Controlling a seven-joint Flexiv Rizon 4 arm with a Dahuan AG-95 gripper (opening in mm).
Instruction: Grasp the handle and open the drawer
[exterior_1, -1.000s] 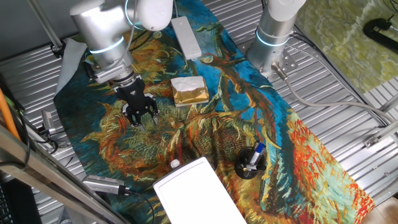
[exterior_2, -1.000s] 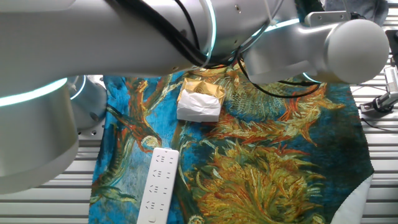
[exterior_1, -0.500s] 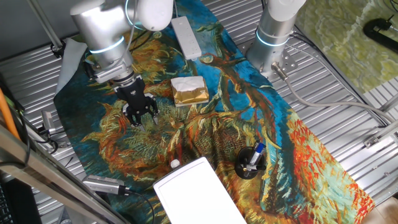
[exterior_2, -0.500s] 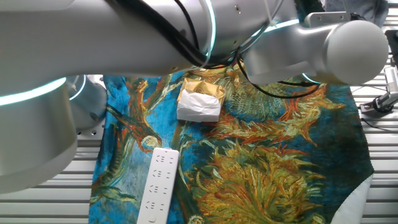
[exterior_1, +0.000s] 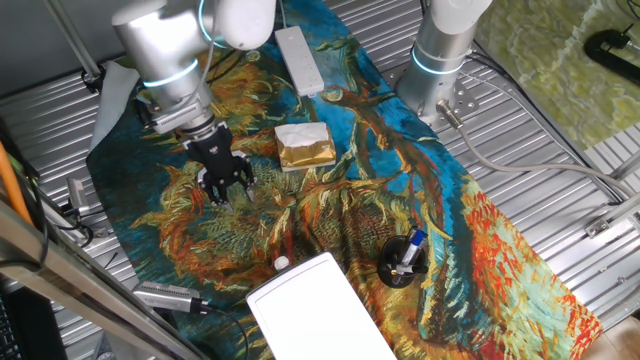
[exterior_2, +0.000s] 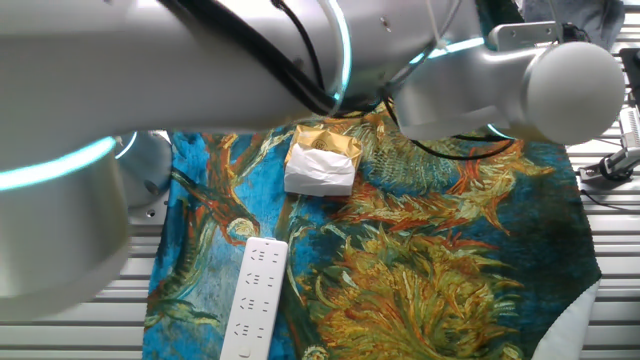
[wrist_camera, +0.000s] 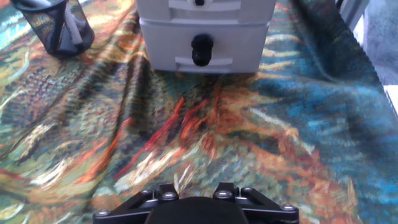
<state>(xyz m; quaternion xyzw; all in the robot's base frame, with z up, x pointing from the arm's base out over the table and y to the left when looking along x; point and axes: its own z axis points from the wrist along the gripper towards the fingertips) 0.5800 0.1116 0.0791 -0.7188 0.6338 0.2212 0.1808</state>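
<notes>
The drawer (exterior_1: 318, 312) is part of a flat white box at the near edge of the cloth. Its handle (exterior_1: 282, 264) is a small round knob on the front face. In the hand view the drawer (wrist_camera: 242, 46) is at the top centre, and the handle (wrist_camera: 201, 48) looks dark there. My gripper (exterior_1: 224, 184) hangs over the cloth well back and left of the drawer, with nothing in it and its black fingers spread. In the hand view its black base (wrist_camera: 193, 202) and fingers show, at the bottom edge.
A gold-foil block with a white top (exterior_1: 304, 146) lies right of the gripper. A white power strip (exterior_1: 299, 55) lies at the far end of the cloth. A black pen holder (exterior_1: 403, 262) stands right of the drawer. The patterned cloth (exterior_1: 300, 215) is wrinkled.
The arm has shifted slightly in the other fixed view. The gripper stays almost where it was.
</notes>
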